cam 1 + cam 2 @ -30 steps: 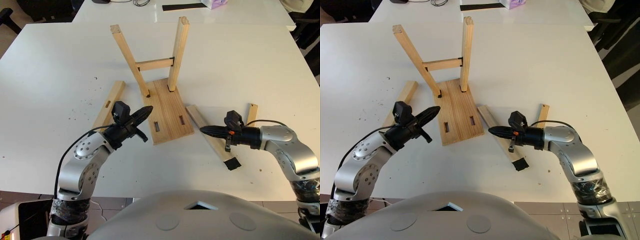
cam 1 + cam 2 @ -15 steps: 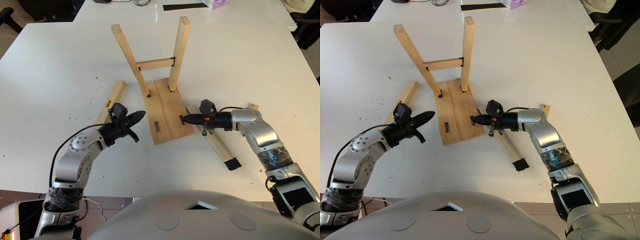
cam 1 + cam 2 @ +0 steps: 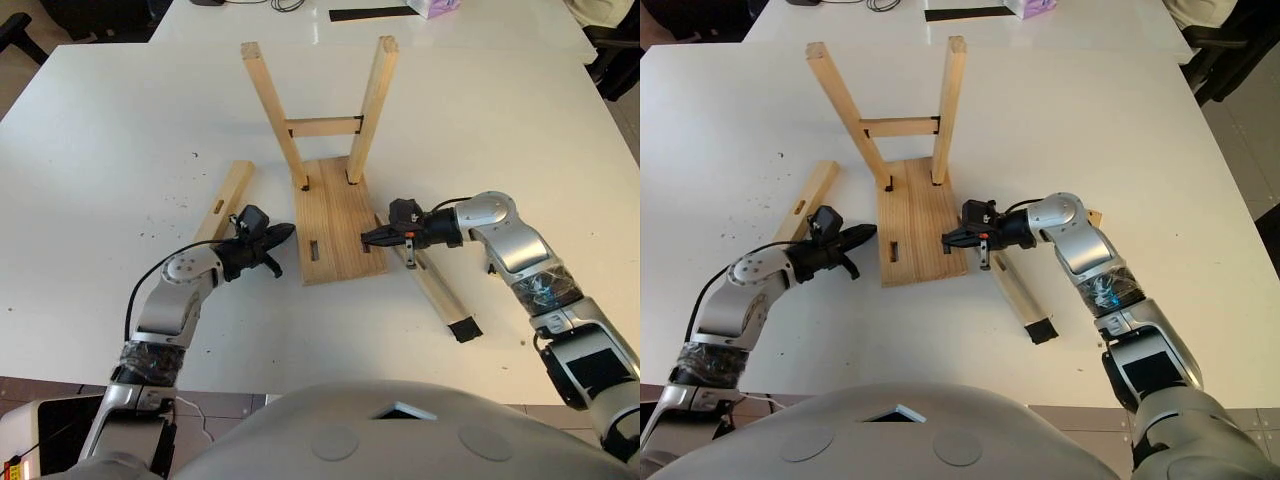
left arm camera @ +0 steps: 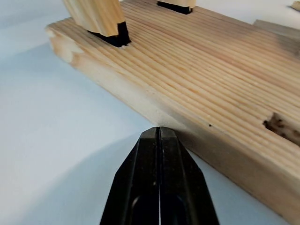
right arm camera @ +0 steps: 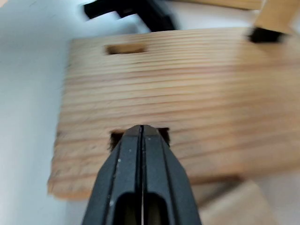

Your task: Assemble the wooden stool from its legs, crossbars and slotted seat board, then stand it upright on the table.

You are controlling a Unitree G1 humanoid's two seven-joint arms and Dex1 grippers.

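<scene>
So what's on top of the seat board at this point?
Two legs joined by a crossbar stand in the far slots of the seat board. One near slot is empty; the shut right gripper covers part of the other, hiding its inside.

One seat board [image 3: 335, 215], four legs [image 3: 225, 200], two crossbars [image 3: 325, 127].

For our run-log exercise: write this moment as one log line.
left gripper: shut, by board edge | right gripper: shut, tip at slot | fitted legs: two, with crossbar | loose legs: two, flat on table
</scene>
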